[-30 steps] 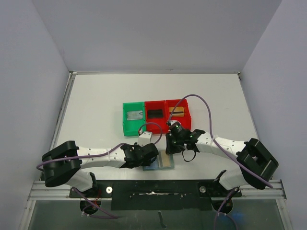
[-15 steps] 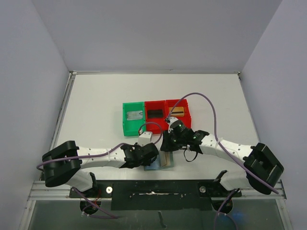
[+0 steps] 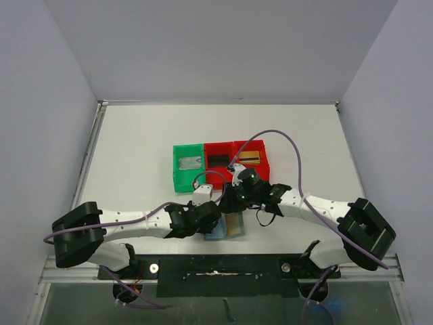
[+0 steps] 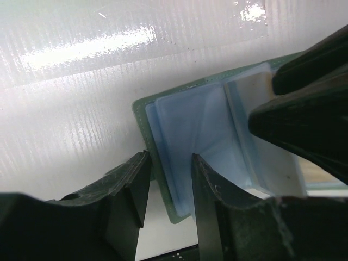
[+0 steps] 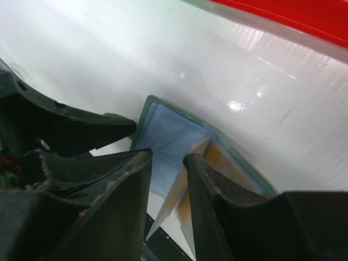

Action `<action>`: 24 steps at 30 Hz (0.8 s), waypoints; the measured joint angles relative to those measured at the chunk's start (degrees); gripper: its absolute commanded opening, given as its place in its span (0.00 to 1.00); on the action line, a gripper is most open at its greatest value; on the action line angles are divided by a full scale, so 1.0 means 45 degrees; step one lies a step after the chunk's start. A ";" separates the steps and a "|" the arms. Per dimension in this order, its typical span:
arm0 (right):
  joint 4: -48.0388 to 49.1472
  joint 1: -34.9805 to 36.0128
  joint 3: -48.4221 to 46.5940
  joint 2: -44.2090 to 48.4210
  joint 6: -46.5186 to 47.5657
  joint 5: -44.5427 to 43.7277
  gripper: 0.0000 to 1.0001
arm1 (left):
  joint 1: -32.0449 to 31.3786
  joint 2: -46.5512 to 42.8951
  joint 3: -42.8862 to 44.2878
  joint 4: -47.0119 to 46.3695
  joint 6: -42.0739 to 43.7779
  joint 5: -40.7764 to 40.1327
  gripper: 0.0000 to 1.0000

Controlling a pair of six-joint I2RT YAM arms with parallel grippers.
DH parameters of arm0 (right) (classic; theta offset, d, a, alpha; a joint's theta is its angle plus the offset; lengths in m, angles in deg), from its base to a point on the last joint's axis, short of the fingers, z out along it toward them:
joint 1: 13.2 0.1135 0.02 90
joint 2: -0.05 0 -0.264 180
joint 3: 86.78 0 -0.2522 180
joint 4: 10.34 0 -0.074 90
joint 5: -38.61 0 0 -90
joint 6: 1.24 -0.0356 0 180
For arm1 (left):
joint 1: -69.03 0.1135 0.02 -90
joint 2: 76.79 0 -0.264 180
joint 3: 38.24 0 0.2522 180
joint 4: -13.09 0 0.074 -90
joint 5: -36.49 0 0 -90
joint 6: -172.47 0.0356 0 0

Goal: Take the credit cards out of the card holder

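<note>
Found left fingers (image 4: 136,182) slightly parted astride the card holder (image 4: 190,130) edge; right fingers (image 5: 130,182) narrowly parted, gold credit card (image 5: 225,166) just beyond.

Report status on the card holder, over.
Left gripper open, astride edge of card holder. Right gripper open over its pocket. Gold card inside. Bins behind, clear of it.
</note>
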 measured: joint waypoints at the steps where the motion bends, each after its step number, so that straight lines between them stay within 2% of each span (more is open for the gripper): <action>1: 0.0097 0.0005 0.0000 -0.0049 0.0000 0.0073 0.35 | 0.0000 -0.0126 -0.0015 -0.0005 -0.0010 -0.0005 0.36; 16: 0.0296 0.0019 0.0000 -0.0782 0.0000 0.0369 0.39 | 0.0000 -0.1919 -0.0306 0.0291 -0.0389 -0.0743 0.45; 24: 0.0160 -0.0024 0.0389 0.0588 -0.0039 -0.0185 0.48 | 0.0000 -0.2516 -0.0544 0.0243 -0.0427 -0.0942 0.49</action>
